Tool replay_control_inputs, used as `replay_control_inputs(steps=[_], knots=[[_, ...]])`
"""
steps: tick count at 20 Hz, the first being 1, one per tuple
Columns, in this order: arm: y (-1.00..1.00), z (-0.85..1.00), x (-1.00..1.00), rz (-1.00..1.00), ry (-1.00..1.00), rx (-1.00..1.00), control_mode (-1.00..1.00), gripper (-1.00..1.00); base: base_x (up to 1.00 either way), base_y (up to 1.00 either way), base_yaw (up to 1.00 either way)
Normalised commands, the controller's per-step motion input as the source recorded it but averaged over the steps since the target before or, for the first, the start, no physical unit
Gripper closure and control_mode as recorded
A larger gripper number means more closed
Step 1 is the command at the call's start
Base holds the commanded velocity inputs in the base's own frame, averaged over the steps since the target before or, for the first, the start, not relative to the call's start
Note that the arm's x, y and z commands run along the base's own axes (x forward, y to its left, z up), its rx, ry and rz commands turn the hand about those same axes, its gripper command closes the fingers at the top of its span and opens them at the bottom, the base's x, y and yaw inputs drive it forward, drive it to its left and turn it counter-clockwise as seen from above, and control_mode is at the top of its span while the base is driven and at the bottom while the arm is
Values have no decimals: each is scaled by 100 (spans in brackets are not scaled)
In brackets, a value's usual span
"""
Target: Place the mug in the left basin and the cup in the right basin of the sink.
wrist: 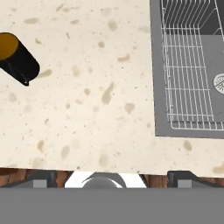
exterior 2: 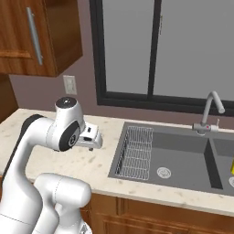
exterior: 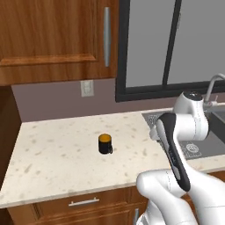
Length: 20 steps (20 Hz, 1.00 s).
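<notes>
The gripper (exterior 2: 93, 138) hung above the surface (exterior: 57, 149) with its jaws spread wide and nothing between them, seen left of centre in the right base view just beside the left rim of the sink (exterior 2: 137, 176). The mug (exterior: 105, 143) stood upright on the surface at centre frame in the left base view, well apart from the sink; in the hand view it lay at the upper left edge of the frame, with the left basin (wrist: 192, 65) and its wire rack (wrist: 186, 78) at the upper right. The deciding relation was therefore that the mug lay off to the upper left of the gripper in the hand view, on the opposite side from the sink, its long axis vertical and its small handle on the lower side. The likely next move was a traverse toward the mug, away from the basin. Count: one mug, one cup (exterior 2: 232, 165) as a yellow sliver at the right edge of the right base view apparently already in the right basin (exterior 2: 221, 162), two basins, one faucet (exterior 2: 208, 114), one rack
</notes>
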Motion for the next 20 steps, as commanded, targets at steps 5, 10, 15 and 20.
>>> replay_control_inputs(steps=[5, 10, 15, 20], knots=[[0, 0, 0, 0, 0, 0, 100, -100, 38, 26, 0], [0, 0, 0, 0, 0, 0, 100, -100, 7, 2, 0], [0, 0, 0, 0, 0, 0, -100, -100, 0, 0, 0], [10, 0, 0, 0, 0, 0, -100, -100, 0, 0, 0]])
